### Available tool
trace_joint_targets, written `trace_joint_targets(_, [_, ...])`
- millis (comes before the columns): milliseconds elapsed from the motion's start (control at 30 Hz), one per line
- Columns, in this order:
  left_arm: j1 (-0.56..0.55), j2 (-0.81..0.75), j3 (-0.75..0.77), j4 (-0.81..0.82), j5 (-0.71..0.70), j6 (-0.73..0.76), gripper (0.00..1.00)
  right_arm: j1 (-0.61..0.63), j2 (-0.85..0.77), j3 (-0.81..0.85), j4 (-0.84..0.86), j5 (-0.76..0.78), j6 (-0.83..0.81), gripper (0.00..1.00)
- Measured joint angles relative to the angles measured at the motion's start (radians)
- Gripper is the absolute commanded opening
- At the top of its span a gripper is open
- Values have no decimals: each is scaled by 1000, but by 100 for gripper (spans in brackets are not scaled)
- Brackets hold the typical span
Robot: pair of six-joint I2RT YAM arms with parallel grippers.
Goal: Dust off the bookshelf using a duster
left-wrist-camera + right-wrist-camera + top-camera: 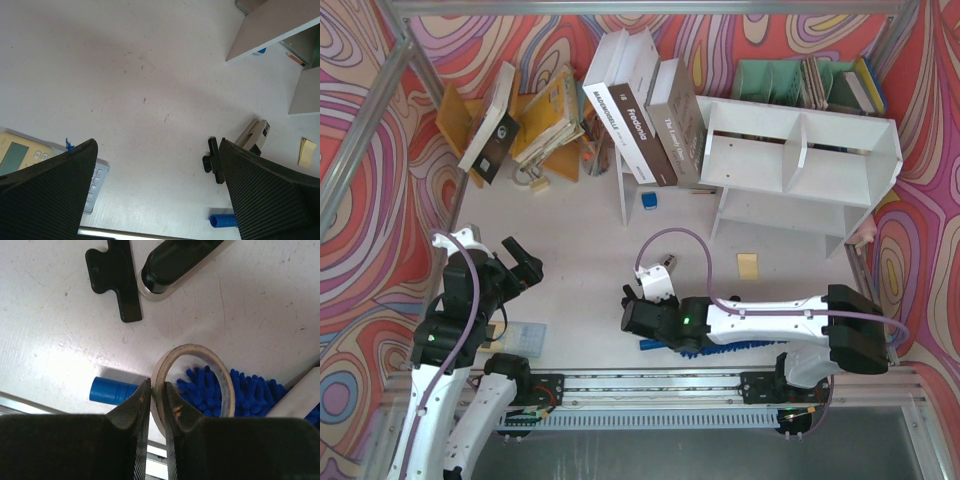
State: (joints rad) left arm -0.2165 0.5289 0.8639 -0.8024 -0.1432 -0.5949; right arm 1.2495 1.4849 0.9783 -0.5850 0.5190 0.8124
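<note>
The duster [715,347] lies flat on the table [580,230] along the near edge, close to the arm bases; its shaggy blue head is tucked beneath the right forearm and its handle [112,390] pokes out to the left; the bookshelf [800,160] stands at the far right, well apart from it, with both compartments in plain sight from above; the right gripper [157,390] hangs over the handle end of the duster, yet what it has clenched is a tape ring [192,348], the jaws pinching the ring's wall, one finger inside the hoop and one outside; the duster's blue noodles show through the hoop; just beyond lie a black clip [117,275] and a black-and-white stapler-like thing [175,260], neither of them touched; the left gripper [520,262] hovers over the left of the table, jaws spread wide and holding nothing; a calculator [20,155] lies near it on the near side.
</note>
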Motion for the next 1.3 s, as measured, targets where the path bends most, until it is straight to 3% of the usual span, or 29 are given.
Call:
trace_joint_targets(767, [0, -3, 0, 0, -4, 0, 98, -191, 64, 10, 99, 23, -88, 18])
trace_joint_targets(900, [0, -3, 0, 0, -4, 0, 98, -197, 76, 10, 100, 24, -90, 23])
trace_joint_targets(1300, [0, -5, 0, -5, -7, 0, 98, -197, -16, 22, -113, 39, 115, 31])
